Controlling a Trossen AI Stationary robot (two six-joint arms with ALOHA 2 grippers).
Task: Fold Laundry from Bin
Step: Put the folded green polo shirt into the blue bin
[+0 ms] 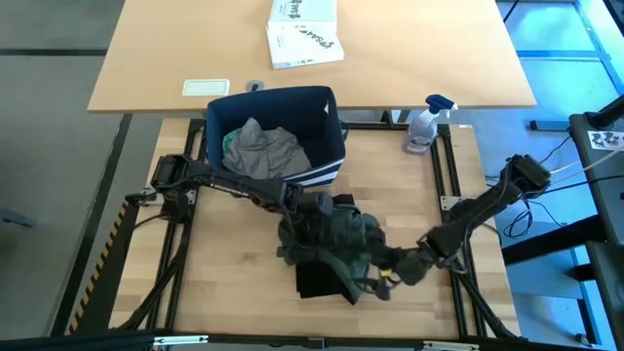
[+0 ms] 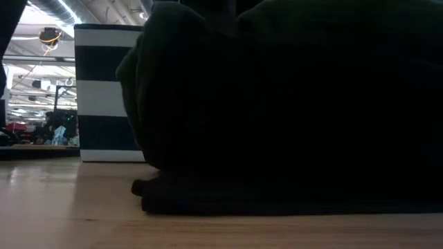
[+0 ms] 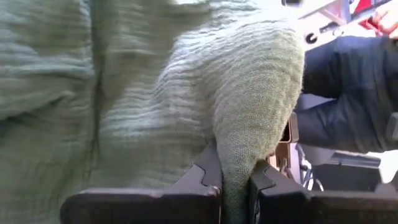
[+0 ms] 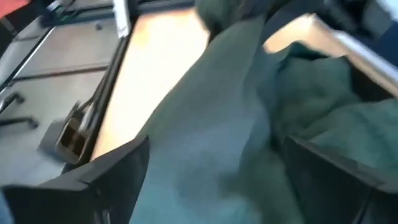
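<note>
nearest you, at the front middle of the table [image 1: 234,283], lies a flat black garment [image 1: 317,278], and on it sits the bunched dark green garment [image 1: 341,234], rumpled and crinkle-textured, looking pale green close up. in the low view this heap fills most of what you see as a dark mass. your left gripper [image 1: 310,210] sits at the far left side of the heap with its fingers [image 3: 208,177] pinched together on a fold of the green cloth, which bulges above them. your right gripper [image 1: 400,268] is at the heap's right front edge; its fingers [image 4: 118,168] stand wide apart with the green cloth lying loose between them, not clamped. farther back, at the table's rear edge, stands the bin [image 1: 327,136], navy with white stripes, upright, holding a crumpled light grey garment [image 1: 261,151]. just right of it is a spray bottle [image 1: 425,125]. beyond, on the far desk, a white printed box [image 1: 302,34].
</note>
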